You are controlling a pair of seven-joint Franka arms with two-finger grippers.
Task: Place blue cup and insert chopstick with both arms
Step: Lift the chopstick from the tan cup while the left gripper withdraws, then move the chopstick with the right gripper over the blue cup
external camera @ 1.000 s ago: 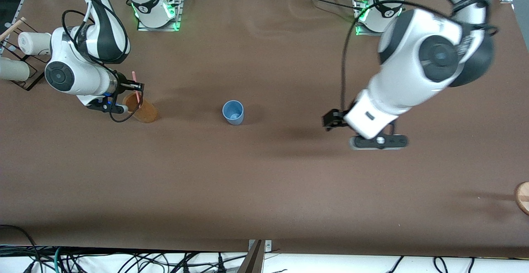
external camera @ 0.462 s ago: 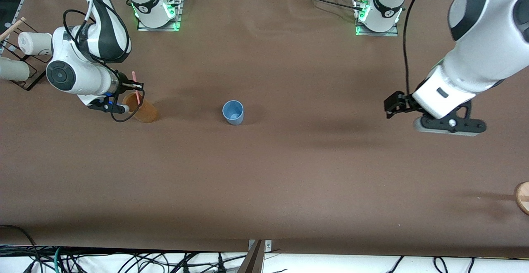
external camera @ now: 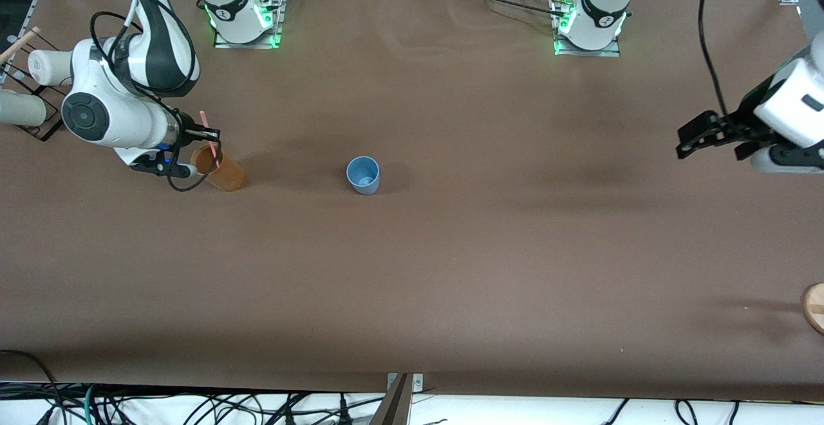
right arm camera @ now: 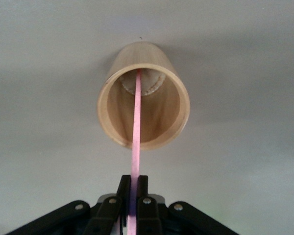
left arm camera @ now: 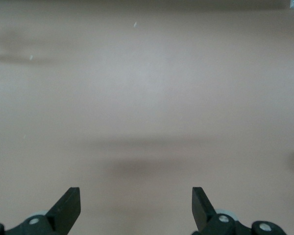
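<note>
The blue cup point(external camera: 364, 175) stands upright and alone at the table's middle. My right gripper point(external camera: 212, 134) is shut on the pink chopstick point(external camera: 210, 134), held upright over the orange-brown cup point(external camera: 219, 169) toward the right arm's end. In the right wrist view the chopstick point(right arm camera: 136, 122) runs from my gripper point(right arm camera: 133, 183) down into the orange-brown cup point(right arm camera: 143, 110), its tip near the cup's bottom. My left gripper point(external camera: 692, 138) is open and empty, up over bare table at the left arm's end. The left wrist view shows its spread fingertips point(left arm camera: 68, 205) over bare table.
A black wire rack point(external camera: 38, 106) with white cups point(external camera: 48, 66) and a wooden stick stands at the right arm's end. A round wooden object point(external camera: 814, 306) lies at the table's edge at the left arm's end, nearer the camera.
My left arm has swung away from the table's middle toward its own end, gripper open and empty. My right gripper has shifted slightly and closed on the chopstick in the orange-brown cup.
</note>
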